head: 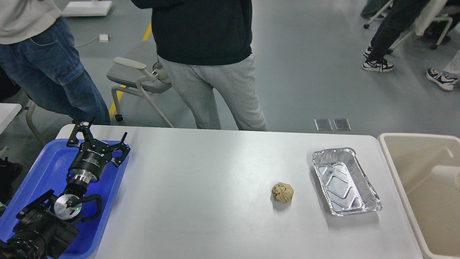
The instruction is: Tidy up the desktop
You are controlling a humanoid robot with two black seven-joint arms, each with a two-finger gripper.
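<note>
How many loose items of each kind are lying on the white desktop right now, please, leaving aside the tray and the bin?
Crumpled brown paper ball: 1
Empty foil container: 1
Total on the desktop: 2

We have one view only, from our own head, looking forward and steeply down onto the desktop [201, 187], which fills the lower half. Our left arm enters at the bottom left, over the blue tray [46, 162]. The beige bin [395, 172] is cut by the right edge; beyond the far edge we see floor and standing people's legs.
</note>
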